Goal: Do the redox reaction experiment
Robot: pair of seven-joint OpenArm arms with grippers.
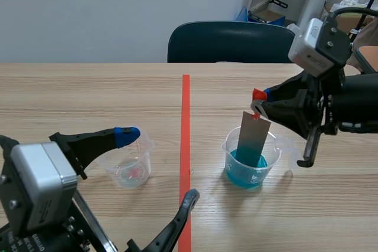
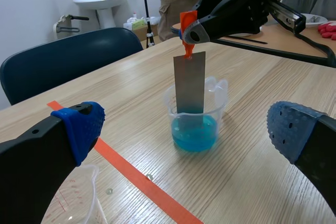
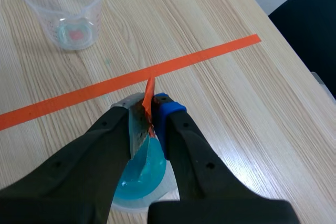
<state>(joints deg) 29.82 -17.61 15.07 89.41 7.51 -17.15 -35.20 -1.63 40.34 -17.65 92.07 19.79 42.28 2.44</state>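
Nothing legible; faint marks on the clear cup (image 3: 79,22) are perhaps a graduation scale, too small to read

Overview, wrist close-ups; beaker (image 1: 273,153) shared

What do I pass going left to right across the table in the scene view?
clear cup → orange tape line → cup of blue liquid, with the metal strip standing in it.
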